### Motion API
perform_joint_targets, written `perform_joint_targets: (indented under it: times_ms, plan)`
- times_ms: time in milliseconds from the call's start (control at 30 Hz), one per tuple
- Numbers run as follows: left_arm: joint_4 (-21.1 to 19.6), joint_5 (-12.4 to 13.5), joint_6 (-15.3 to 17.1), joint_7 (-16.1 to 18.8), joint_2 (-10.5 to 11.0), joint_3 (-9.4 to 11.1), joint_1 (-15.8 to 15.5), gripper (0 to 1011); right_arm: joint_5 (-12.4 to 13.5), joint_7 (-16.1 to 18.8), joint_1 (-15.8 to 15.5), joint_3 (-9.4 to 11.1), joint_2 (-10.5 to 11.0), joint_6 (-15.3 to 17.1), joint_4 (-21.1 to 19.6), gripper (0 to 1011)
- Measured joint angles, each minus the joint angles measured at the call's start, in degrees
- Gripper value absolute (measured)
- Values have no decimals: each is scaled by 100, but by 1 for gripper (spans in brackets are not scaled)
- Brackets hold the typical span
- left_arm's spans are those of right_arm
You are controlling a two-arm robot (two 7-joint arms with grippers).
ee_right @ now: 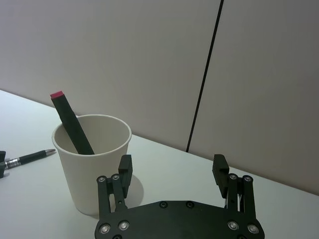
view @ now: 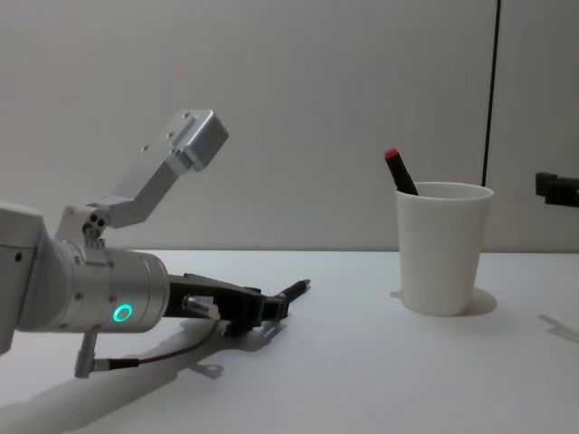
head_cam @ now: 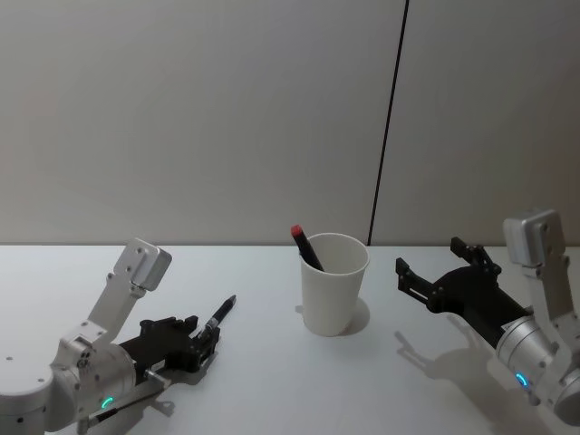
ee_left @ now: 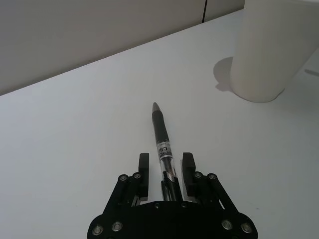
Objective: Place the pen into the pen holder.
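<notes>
The pen [ee_left: 160,129] lies on the white table [head_cam: 272,381] to the robot's left of the pen holder [head_cam: 333,285]. It is well apart from the holder, and its grey tip points toward the back wall. The pen's rear half runs between the fingers of the left gripper [ee_left: 166,172]. These jaws stand narrowly apart, one on each side of the barrel. In the left wrist view a thin strip of table shows between each pad and the pen, so they straddle it without pressing on it. The clip end reaches back toward the gripper's palm. The pen holder, a white paper cup, stands upright. A black marker with a red end [head_cam: 306,246] leans in it against the rim on the side nearer the pen, and the rest of its mouth is open. The table between the pen tip and the holder is bare. The right gripper [head_cam: 433,263] hovers on the holder's other side, close to it and at about rim height. Its jaws are spread wide, hold nothing, and face the back wall.
</notes>
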Motion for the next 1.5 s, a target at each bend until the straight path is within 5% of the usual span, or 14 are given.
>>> perform_joint_targets:
  times_ms: [1500]
  plan:
    - [0, 0, 0, 0, 0, 0, 0, 155, 0, 0, 0, 0, 0, 0, 0, 1001]
